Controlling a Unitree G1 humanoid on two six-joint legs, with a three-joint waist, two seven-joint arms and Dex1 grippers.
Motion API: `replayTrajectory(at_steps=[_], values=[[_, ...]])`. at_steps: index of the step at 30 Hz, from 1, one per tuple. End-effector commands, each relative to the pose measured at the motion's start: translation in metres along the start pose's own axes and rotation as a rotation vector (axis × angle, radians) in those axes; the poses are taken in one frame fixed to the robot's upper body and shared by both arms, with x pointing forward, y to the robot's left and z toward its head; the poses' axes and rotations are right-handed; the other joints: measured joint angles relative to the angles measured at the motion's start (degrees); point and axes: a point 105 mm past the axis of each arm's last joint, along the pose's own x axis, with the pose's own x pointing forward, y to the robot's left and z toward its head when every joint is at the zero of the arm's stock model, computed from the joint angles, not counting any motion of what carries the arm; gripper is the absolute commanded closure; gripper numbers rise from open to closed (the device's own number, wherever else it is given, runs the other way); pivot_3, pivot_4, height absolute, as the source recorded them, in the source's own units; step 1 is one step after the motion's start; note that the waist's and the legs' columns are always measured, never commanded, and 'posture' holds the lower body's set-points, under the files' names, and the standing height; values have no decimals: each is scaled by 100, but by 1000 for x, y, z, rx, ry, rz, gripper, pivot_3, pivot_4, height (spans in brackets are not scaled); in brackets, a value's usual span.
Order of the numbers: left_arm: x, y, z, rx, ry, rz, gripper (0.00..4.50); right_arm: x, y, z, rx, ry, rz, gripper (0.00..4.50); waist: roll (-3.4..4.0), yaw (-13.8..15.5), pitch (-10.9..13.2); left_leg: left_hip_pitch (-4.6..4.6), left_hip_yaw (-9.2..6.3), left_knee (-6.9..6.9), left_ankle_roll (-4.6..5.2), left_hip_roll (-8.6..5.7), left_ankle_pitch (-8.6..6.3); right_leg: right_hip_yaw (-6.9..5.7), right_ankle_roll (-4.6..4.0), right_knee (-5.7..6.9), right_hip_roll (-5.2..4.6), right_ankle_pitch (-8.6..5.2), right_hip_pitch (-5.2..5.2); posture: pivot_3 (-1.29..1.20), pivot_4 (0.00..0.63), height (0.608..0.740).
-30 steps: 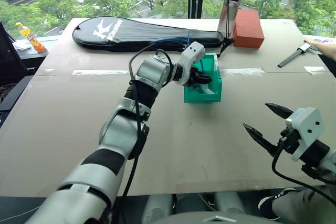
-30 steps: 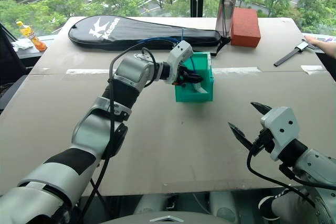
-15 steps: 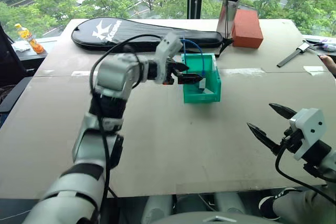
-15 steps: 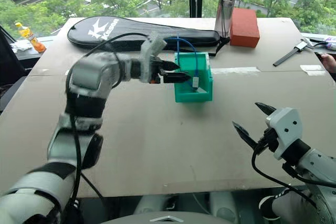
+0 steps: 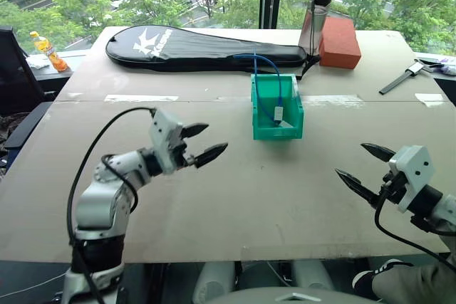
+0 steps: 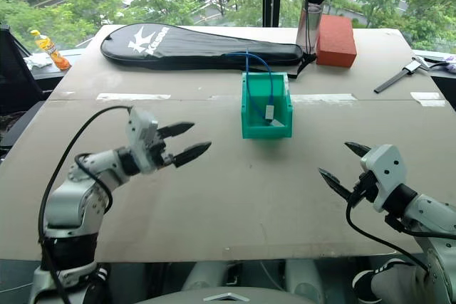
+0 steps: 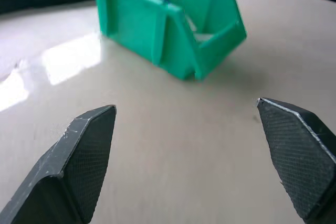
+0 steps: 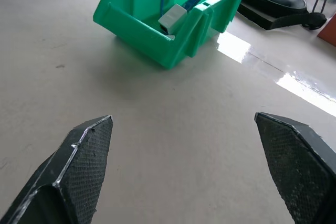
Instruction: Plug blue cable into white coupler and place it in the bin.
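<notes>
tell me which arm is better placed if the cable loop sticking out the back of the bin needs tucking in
Probably the left: the open left gripper looks nearer the green bin and points toward it. The open right gripper hangs farther back. Blue cable.

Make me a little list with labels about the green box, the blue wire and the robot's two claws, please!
bin: small bright green plastic open-top bin on the table, upright
cable: thin blue cable looping up out of the bin
coupler: tiny white boxy coupler on the cable's end, inside the bin
left gripper: open, empty, above the table, apart from the bin
right gripper: open, empty
</notes>
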Motion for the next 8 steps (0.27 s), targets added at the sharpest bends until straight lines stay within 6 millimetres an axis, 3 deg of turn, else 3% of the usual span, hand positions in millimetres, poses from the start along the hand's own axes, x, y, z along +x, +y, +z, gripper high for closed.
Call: replayTrajectory(at_steps=[1, 8], values=[[-20, 0, 2, 59, 5, 10, 110, -11, -5, -1, -60, 23, -10, 229, -1, 27, 0, -1, -1, 1, 0, 0, 0, -2, 0, 0, -2, 0, 0, 0, 150, 740], [-48, -4, -18, 18, 60, 46, 110, -26, -4, -11, -37, 66, 8, 229, 0, -2, 0, 0, -2, 0, 0, 2, -1, -9, 19, -2, -34, -12, 0, 0, 150, 740]])
